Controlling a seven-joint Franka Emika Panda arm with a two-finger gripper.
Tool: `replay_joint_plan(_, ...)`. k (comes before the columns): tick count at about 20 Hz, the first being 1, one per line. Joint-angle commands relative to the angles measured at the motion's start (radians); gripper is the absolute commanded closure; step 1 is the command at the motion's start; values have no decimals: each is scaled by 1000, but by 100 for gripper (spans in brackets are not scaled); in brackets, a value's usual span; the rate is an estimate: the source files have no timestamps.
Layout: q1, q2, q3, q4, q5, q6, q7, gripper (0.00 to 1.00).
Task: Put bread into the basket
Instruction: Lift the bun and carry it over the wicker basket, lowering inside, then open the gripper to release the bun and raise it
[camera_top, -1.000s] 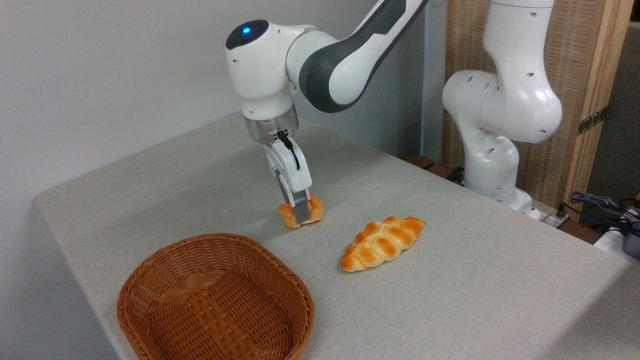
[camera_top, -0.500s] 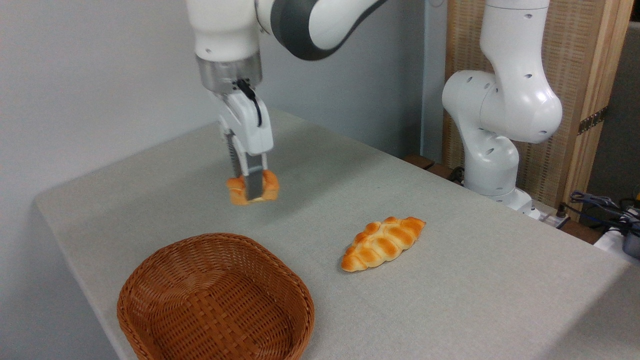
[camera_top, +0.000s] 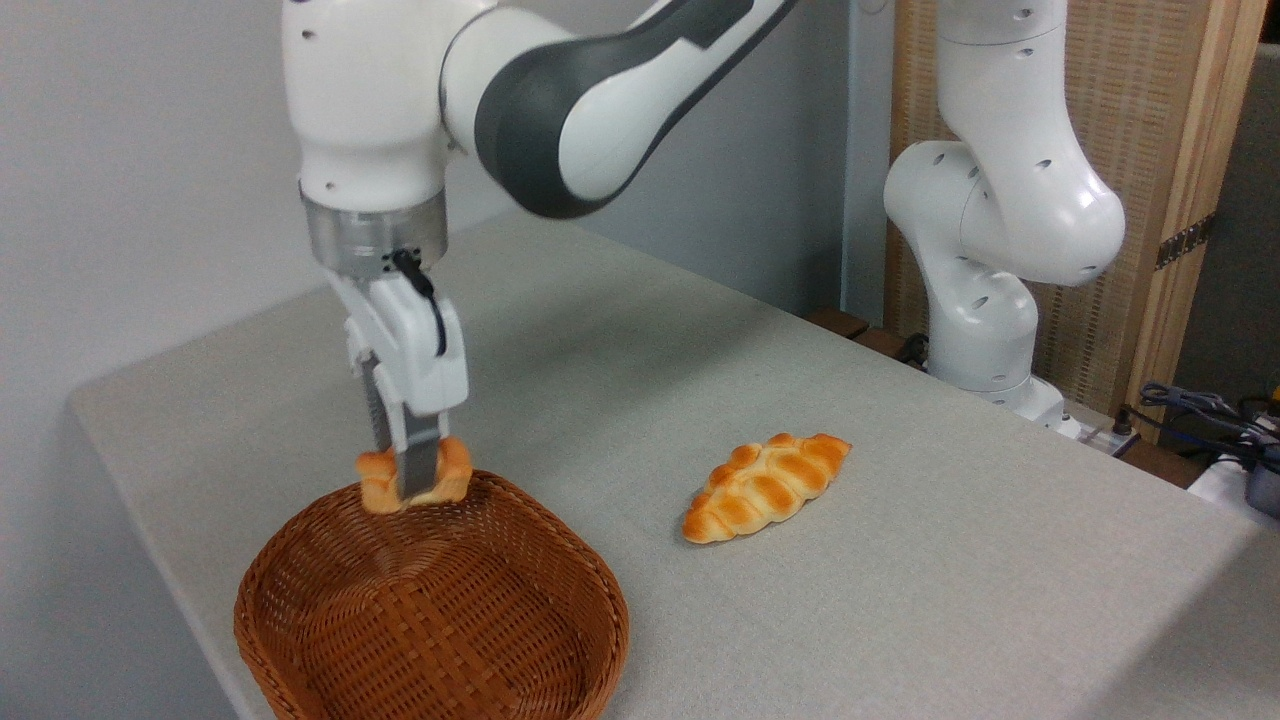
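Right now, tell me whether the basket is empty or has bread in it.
Empty. The basket shows only bare weave inside; the bun is clamped in the gripper near its far rim, not released.

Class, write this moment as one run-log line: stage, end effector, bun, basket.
stage: carry | end effector: shut on bun | bun: held over far rim of basket | basket: holds nothing | loaf: on table

Tool (camera_top: 417, 478): two-finger, pointing down, fingers clamped on the bread (camera_top: 452, 479), a small golden-orange bun held in the air over the far rim of the basket.
Basket (camera_top: 560, 640): reddish-brown wicker, shallow, rounded-square, at the table's near left corner.
Braided loaf (camera_top: 765, 486): oval, browned ridges, lying on the table right of the basket, apart from it.
Table (camera_top: 900, 560): grey cloth surface.
Arm base (camera_top: 985, 330): white, at the table's far right edge.
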Motion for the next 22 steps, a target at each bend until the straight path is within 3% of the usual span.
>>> replay_joint_plan(1,-4,48,-7,23,13,66,11,57)
replay_joint_plan(3,-5,62,-9,22,15,100,14,47)
replay_joint_plan(5,-5,71,-9,20,17,111,16,29)
replay_joint_plan(6,-5,79,-9,20,35,117,17,11)
replay_joint_plan(8,-5,86,-10,20,102,130,11,0)
replay_joint_plan(22,-5,85,-47,20,110,131,-38,0)
